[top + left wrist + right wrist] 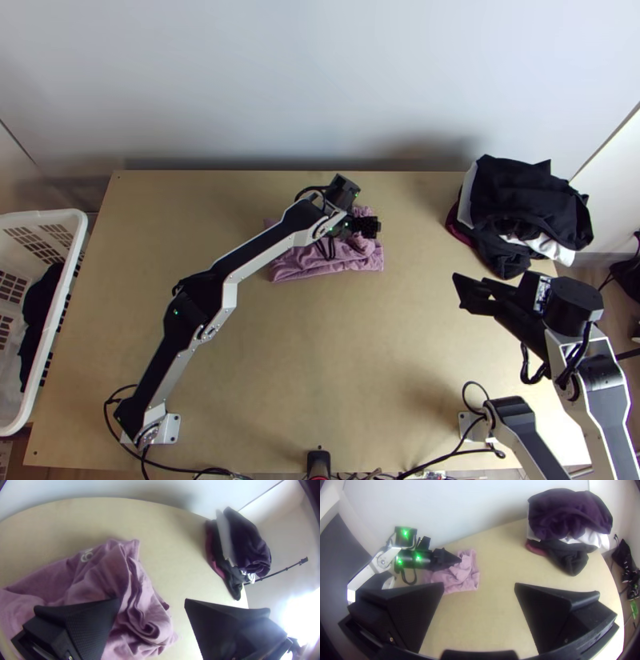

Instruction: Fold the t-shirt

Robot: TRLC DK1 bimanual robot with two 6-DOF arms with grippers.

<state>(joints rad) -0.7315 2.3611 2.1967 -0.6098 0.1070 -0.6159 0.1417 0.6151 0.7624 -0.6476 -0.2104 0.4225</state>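
Top view: note light wooden table [320,376], smooth and matt, against plain pale wall [320,80]. Find pink t-shirt [304,262] toward the far edge, midway between left and right, bunched into a compact bundle, soft and wrinkled, near border fairly straight. Observe left gripper [368,226] over the bundle, at its right-hand part. Record right gripper [462,294], black and wedge-shaped, apart from the shirt over the right side of the table, with fingers parted. At far right, find clothes pile [524,192], loosely layered in black, white and maroon. At left, log white basket [58,214] of rigid lattice-walled plastic, with black cloth [38,316] inside. Left wrist view: find left gripper [152,599] with fingers well separated, inner face finely stippled; cannot tell any hold on fabric. Note narrow ridges and a curled fold in the shirt, plus pale print [87,556] near its far edge. Right wrist view: confirm right gripper with broad, tapering fingers spread wide. Find left gripper's pointed end over crumpled pink fabric, and rounded dark folds atop the pile.
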